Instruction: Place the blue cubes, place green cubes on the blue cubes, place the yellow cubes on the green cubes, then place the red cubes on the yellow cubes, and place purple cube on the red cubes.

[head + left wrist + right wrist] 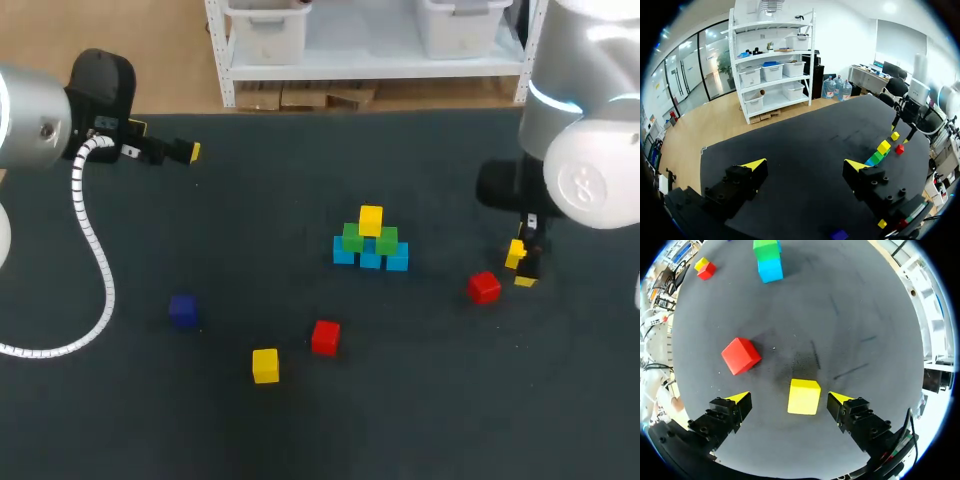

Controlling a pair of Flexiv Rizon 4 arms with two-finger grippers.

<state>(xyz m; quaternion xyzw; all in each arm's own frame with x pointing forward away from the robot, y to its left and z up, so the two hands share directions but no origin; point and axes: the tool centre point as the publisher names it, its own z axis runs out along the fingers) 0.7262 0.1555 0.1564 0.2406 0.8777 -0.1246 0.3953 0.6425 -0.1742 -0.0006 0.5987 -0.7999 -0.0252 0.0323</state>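
Mid-table stands a pyramid: three blue cubes (371, 258), two green cubes (353, 238) on them, and one yellow cube (371, 219) on top. My right gripper (520, 267) hangs open to the right of it. A loose yellow cube (804, 396) lies on the table between its fingers, with a gap on each side. A red cube (741, 355) lies just beside that gripper, toward the pyramid. Another red cube (325, 337), a yellow cube (265, 365) and a dark purple cube (182, 309) lie loose at the front. My left gripper (190, 152) is open and holds nothing at the far left.
The table (300, 160) is covered in dark cloth, and its far edge runs behind the pyramid. A white cable (95, 250) from my left arm loops over the table's left side.
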